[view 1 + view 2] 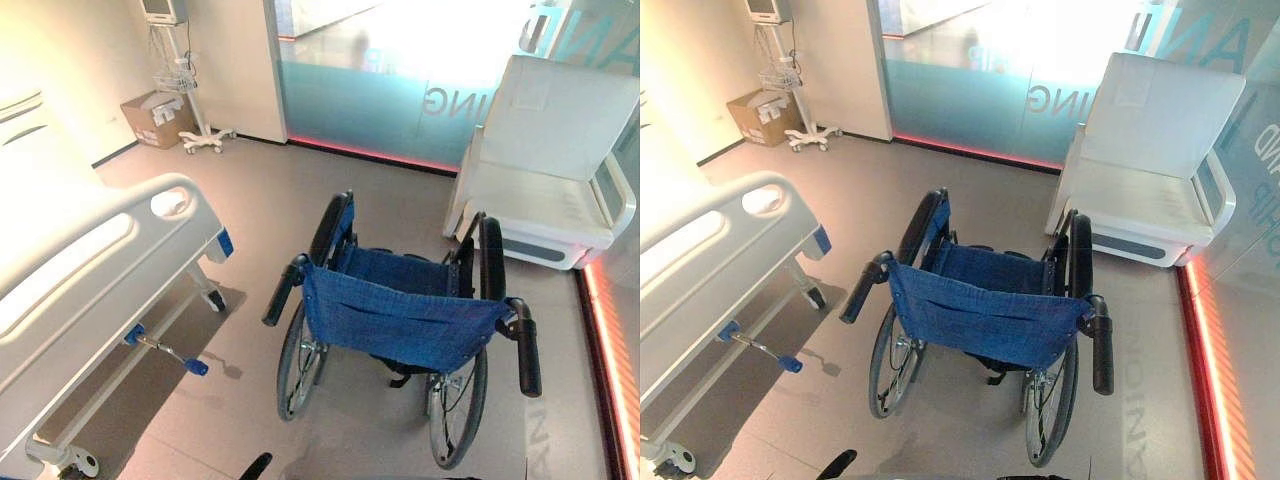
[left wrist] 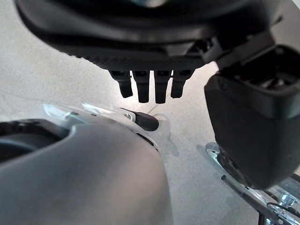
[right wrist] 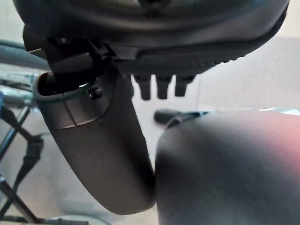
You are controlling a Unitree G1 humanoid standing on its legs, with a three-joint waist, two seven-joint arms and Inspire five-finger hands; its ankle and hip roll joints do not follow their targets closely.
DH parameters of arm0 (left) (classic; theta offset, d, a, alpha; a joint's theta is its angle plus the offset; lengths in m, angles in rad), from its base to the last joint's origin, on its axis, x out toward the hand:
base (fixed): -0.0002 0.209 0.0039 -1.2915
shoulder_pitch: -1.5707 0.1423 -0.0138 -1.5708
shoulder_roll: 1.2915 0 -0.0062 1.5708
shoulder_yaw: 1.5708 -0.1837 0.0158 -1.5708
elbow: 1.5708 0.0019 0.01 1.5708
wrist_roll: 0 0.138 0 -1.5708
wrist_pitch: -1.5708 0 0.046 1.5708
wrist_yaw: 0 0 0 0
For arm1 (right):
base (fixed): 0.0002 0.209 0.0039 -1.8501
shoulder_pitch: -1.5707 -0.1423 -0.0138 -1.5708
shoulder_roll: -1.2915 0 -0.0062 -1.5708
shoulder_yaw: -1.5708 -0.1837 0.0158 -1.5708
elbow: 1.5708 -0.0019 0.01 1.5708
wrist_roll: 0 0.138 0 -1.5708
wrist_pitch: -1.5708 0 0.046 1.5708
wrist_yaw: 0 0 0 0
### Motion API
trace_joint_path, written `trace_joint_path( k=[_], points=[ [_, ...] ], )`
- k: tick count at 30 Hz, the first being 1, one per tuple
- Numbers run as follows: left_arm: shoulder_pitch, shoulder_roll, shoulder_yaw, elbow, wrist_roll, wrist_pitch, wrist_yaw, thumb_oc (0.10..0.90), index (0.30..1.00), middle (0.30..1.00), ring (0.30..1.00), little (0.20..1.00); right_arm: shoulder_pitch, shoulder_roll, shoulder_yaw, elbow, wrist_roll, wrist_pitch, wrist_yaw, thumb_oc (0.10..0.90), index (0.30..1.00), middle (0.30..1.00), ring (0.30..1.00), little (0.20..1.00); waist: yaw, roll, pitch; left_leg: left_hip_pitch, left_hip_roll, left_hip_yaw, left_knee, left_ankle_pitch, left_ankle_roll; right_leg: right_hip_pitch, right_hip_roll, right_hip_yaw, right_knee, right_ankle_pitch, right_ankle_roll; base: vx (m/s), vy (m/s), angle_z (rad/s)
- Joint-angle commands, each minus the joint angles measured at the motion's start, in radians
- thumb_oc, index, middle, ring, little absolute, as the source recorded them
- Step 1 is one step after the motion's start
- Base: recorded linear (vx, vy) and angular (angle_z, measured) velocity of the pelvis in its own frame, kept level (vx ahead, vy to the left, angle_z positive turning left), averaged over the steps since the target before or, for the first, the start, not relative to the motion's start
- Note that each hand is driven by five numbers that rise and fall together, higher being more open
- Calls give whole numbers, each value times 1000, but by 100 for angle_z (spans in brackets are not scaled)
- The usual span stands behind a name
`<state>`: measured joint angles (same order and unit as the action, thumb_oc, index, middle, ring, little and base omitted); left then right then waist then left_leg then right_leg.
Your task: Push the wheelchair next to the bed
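Left hand [image 2: 154, 42]: in its wrist view the dark fingers [image 2: 143, 89] run straight and side by side in a row, the thumb stands off from them, and nothing is in the grasp. Right hand [image 3: 154, 42]: same condition, with fingers [image 3: 161, 86] straight and close together, thumb set apart, holding nothing. Neither hand touches the wheelchair. The folding wheelchair with blue fabric seat and back, black armrests and spoked wheels [image 1: 400, 320] stands on the grey floor [image 1: 300, 190] just ahead, its back toward the camera. Its two black push handles [image 1: 283, 290] are free and point back toward the robot. On the robot's left is the white hospital bed with a moulded plastic end board [image 1: 110, 250], with a blue-tipped crank handle [image 1: 165, 350] projecting from under its end. The wheelchair sits near that end of the bed but apart from it, with a strip of bare floor between the bed's frame and the chair's left wheel. Beyond the wheelchair, to the right, a white padded recliner chair [image 1: 560, 160] stands against a frosted glass wall [image 1: 380, 100] with a red light strip along its base [image 1: 370, 152]. In the far left corner are a brown cardboard box [image 1: 155, 118] and a white wheeled monitor stand with a wire basket [image 1: 190, 90].
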<state>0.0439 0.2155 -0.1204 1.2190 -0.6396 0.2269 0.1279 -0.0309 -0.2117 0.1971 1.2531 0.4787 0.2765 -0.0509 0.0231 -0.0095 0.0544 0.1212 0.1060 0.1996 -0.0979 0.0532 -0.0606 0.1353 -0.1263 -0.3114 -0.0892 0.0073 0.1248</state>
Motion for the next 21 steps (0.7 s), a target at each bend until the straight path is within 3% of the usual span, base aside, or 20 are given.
trace_joint_path(
  k=[1, 21],
  points=[
    [-59, -64, -31, 86, 24, 4, -2, 800, 900, 900, 900, 900, -3, 26, -16, 107, -29, 6, 20, 800, 900, 900, 900, 900, 12, 43, 33, 13, -2, 15, 11, -67, -27, 9, -44, -33, 2, 21, 22, 0, 0, 0],
    [-60, -58, -26, 88, 26, -12, 14, 800, 900, 900, 900, 900, -3, 21, -26, 114, -6, 0, 34, 800, 900, 900, 900, 900, 9, 42, 36, 19, -5, 18, 11, -70, -24, 13, -46, -27, 2, 23, 23, 0, 0, 0]
  ],
)
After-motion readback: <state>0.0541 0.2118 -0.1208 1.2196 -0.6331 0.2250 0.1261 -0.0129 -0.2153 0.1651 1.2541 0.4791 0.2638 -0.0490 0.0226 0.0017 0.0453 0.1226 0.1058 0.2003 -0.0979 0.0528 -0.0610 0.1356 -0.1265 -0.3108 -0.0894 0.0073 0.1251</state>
